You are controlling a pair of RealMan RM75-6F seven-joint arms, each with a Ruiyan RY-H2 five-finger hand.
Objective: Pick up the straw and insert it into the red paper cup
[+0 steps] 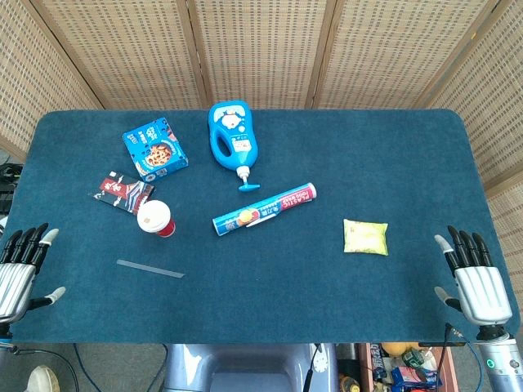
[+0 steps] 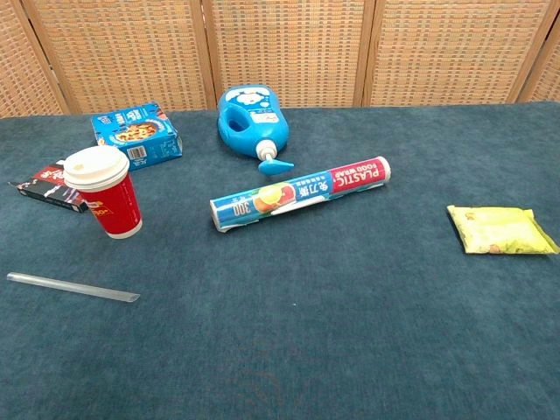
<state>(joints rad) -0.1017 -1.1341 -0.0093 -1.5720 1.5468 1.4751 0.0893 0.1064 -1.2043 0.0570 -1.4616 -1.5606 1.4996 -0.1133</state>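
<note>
While the straw (image 1: 149, 268) is lying flat, long axis running left to right, just near of the red paper cup (image 1: 155, 219), we are judging our left hand (image 1: 23, 269) much closer than our right hand (image 1: 474, 278). Both are resting empty, fingers spread. Only the head view is showing them; the chest view is showing the cup's lid.
</note>
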